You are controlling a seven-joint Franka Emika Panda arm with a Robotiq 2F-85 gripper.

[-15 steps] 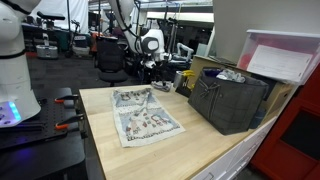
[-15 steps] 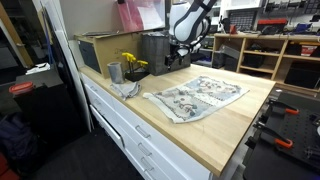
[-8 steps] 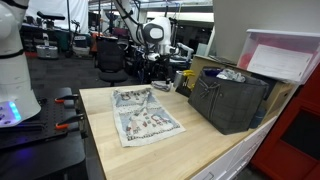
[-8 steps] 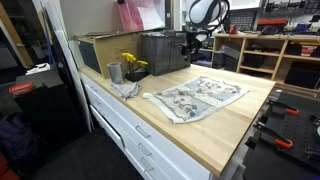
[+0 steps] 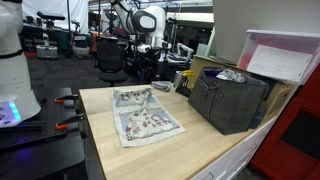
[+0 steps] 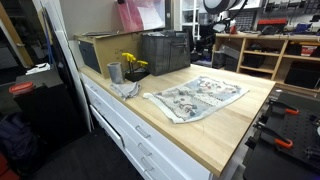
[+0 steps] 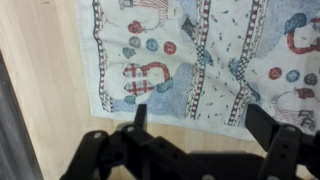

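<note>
Workshop counter (image 5: 105, 150) of pale wood, with printed cloth (image 5: 143, 113) spread flat on top. High above the cloth's end, claw (image 7: 200, 125) with fingers (image 7: 140, 115) wide apart, holding nothing; cloth directly below, its near edge crossing between the fingers.

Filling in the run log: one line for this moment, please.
gripper: open, empty | below it: patterned cloth, spread on wooden table | contact: none

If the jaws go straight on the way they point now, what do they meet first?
Most likely the patterned cloth on the table: the wrist view looks down on it past the open jaws, with nothing in between. Depth is unclear.
</note>
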